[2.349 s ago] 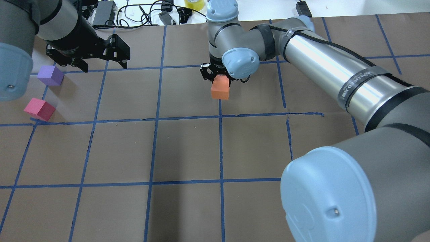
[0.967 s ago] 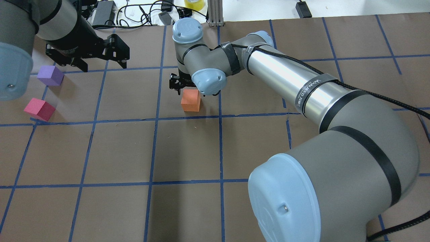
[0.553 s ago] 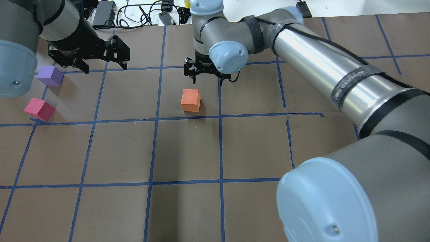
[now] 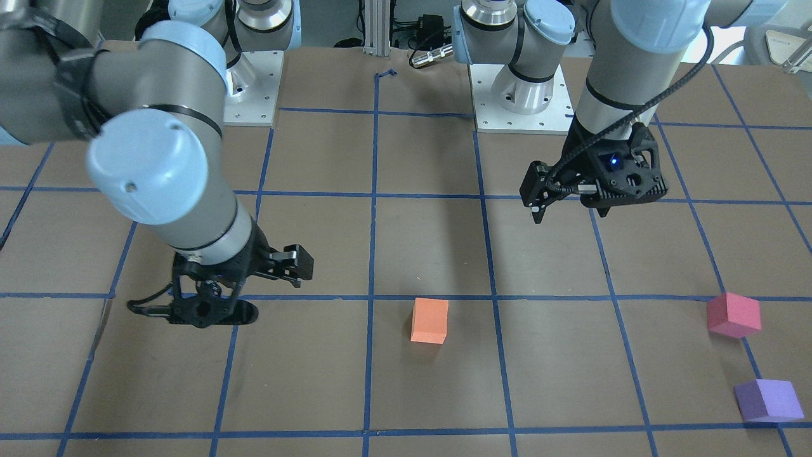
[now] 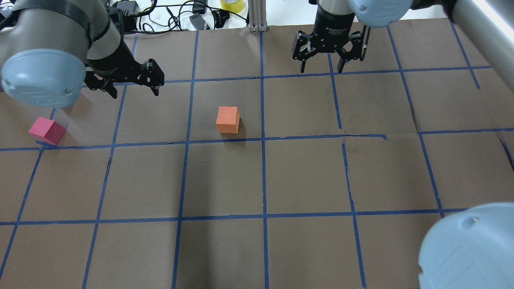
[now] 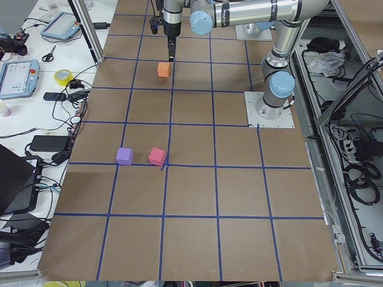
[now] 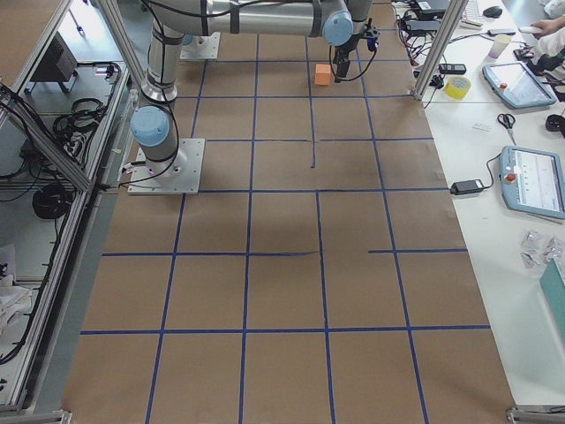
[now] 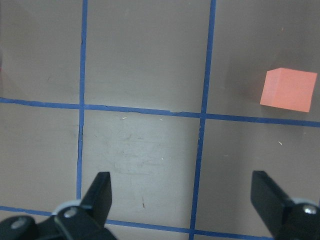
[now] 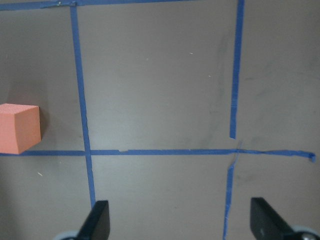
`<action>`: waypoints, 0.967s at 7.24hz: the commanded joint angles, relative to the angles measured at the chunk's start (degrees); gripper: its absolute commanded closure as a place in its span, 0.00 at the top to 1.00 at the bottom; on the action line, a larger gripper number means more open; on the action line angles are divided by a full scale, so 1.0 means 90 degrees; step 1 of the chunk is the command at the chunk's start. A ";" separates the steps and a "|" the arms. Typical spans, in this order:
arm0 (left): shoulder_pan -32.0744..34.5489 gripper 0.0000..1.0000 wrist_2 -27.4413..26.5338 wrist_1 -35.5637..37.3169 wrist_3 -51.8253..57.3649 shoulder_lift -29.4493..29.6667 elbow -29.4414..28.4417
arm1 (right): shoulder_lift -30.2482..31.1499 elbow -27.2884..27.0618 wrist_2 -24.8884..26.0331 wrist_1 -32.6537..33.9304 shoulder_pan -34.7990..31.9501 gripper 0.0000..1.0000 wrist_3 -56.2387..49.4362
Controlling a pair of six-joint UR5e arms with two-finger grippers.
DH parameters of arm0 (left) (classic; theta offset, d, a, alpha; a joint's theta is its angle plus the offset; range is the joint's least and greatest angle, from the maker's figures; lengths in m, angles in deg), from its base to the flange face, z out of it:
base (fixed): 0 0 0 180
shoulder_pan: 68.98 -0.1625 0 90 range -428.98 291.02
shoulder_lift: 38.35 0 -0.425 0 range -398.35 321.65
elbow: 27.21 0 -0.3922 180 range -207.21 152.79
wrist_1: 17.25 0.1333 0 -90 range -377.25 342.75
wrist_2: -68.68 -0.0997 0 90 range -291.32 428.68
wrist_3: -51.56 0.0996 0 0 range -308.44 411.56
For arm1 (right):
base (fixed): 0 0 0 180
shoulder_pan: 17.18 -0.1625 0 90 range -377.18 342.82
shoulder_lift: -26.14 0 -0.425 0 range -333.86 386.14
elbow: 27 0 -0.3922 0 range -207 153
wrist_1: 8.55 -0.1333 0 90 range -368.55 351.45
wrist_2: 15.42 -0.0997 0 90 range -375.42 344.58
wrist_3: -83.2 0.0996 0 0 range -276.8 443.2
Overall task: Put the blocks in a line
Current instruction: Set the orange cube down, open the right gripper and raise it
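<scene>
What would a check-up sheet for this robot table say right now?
Surface: brown table with a blue tape grid.
Job's things: orange block alone mid-table; pinkish-red block and purple block close together but apart, on the left arm's side; no line yet.
Clutter: yellow tape roll and scissors on the white bench.
Grippers: left gripper and right gripper both open, empty.
Cables: black cable tangle past the far edge.
Surroundings: handheld screen, metal frame post.

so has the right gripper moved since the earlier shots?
Yes. The right gripper went right and toward the far edge, away from the orange block.
</scene>
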 commanded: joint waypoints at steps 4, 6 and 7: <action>0.0799 1.00 0.0692 0.2328 -0.0985 0.1652 0.0084 | 0.1730 -0.2041 0.0488 0.0952 0.0365 1.00 -0.0664; 0.1260 1.00 0.0692 0.2625 -0.0978 0.2034 -0.0042 | 0.1711 -0.2031 0.0535 0.0955 0.0355 1.00 -0.0576; 0.1271 1.00 0.0692 0.2616 -0.0164 0.2113 -0.0062 | 0.1760 -0.2031 0.0439 0.0954 0.0336 1.00 -0.0576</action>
